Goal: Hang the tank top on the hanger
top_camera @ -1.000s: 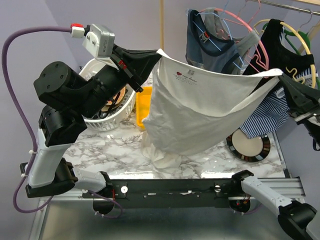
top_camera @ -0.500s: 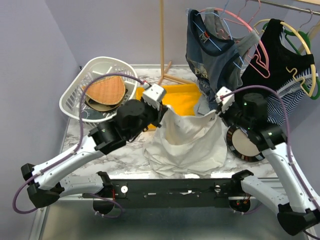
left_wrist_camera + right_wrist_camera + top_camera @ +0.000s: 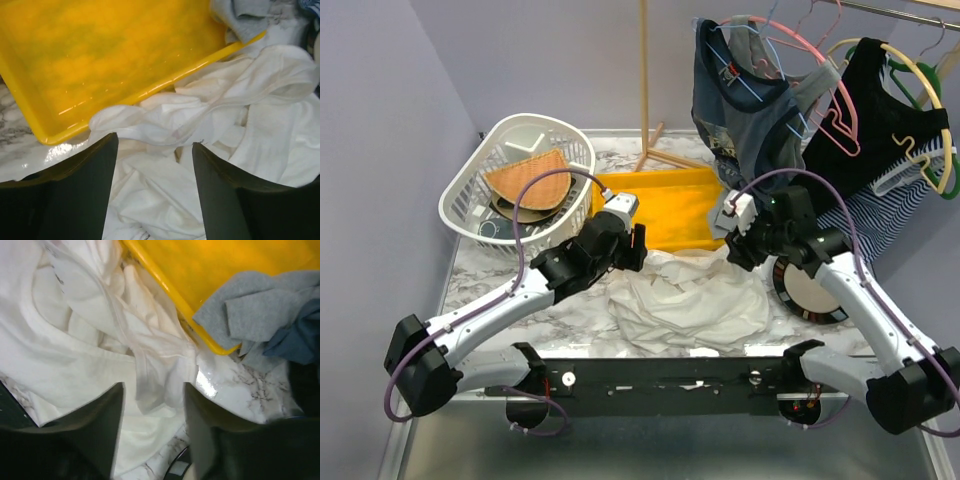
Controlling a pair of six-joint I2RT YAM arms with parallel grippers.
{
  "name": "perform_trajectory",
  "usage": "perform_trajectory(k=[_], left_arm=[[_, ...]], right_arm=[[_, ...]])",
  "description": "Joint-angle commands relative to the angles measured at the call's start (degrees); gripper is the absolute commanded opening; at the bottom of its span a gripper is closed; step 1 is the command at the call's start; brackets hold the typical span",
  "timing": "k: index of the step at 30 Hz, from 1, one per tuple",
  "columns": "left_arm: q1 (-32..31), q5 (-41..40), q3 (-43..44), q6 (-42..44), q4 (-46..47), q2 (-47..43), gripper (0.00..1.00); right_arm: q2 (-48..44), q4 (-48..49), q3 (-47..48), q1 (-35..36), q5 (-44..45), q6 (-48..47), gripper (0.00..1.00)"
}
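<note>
Tank top (image 3: pixel 685 300): off-white, lying in a crumpled heap on the marble table (image 3: pixel 490 275), just in front of the yellow tray (image 3: pixel 670 200). Its far edge touches the tray's near rim. Neither arm holds it.

Left gripper (image 3: pixel 632 245): I see it low over the heap's far-left corner, at the tray's near edge. In the left wrist view the gripper (image 3: pixel 152 195) has its two dark fingers spread. Between them there are only folds of the tank top (image 3: pixel 215 125) lying below, with the tray (image 3: pixel 100 60) beyond. I cannot tell whether the tips touch the cloth.

Right gripper (image 3: pixel 735 250): it is low over the heap's far-right corner. In the right wrist view the gripper (image 3: pixel 150 440) is likewise spread, pinching nothing. A strap of the tank top (image 3: pixel 75 340) runs beneath the gap. The tray corner (image 3: pixel 225 270) and a grey cloth (image 3: pixel 250 310) lie beyond.

Pink hangers (image 3: pixel 847 100): they hang on the rail at the far right, between a blue-grey shirt (image 3: pixel 740 110) and a black top (image 3: pixel 880 110), well apart from the tank top. I cannot tell which is the slim wire one.

Also shown: a white basket (image 3: pixel 460 200) at the far left and a dark-rimmed round disc (image 3: pixel 810 290) by the right arm.
</note>
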Motion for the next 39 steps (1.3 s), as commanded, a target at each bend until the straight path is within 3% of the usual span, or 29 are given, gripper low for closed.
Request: perform_trajectory(k=[1, 2, 3, 6, 7, 12, 16, 20, 26, 31, 39], left_arm=[[0.9, 4.2, 9.7, 9.9, -7.4, -3.1, 0.77], [1.0, 4.3, 10.1, 13.9, -8.0, -3.8, 0.85], [1.0, 4.1, 10.1, 16.1, -8.2, -4.6, 0.85], [1.1, 3.5, 6.8, 20.7, -5.6, -8.1, 0.87], [1.0, 2.6, 4.2, 20.8, -3.7, -9.4, 0.92], [1.2, 1.5, 0.0, 21.8, -2.4, -11.2, 0.94], [1.1, -1.8, -1.4, 23.1, -3.5, -12.6, 0.94], [1.1, -4.4, -2.5, 23.5, -3.9, -14.4, 0.95], [1.2, -5.2, -3.8, 23.6, -3.6, -16.4, 0.96], [1.2, -4.8, -3.7, 23.6, -3.9, -16.3, 0.96], [1.2, -4.0, -3.6, 23.7, -3.9, -16.2, 0.96]], right_arm=[[-8.8, -5.4, 11.4, -1.6, -2.5, -3.7, 0.83], [-10.7, -6.0, 15.7, -2.2, -2.4, -3.9, 0.89], [-11.3, -7.1, 17.9, -2.9, -2.4, -4.0, 0.92], [-10.8, -8.4, 26.3, -7.1, -3.8, -3.9, 0.94], [-10.3, -8.2, 28.4, -8.5, -5.1, -2.7, 0.94], [-5.4, -3.9, 39.9, -20.9, -10.3, 2.1, 0.94], [0.2, 1.7, 47.9, -30.9, -16.4, 12.2, 0.91], [6.8, 4.7, 54.6, -38.5, -19.9, 18.3, 0.76], [13.5, 7.6, 59.6, -42.7, -18.3, 22.2, 0.59], [21.5, 4.2, 68.0, -43.5, -18.0, 20.8, 0.38], [29.5, -0.2, 73.6, -43.7, -19.4, 16.1, 0.36]])
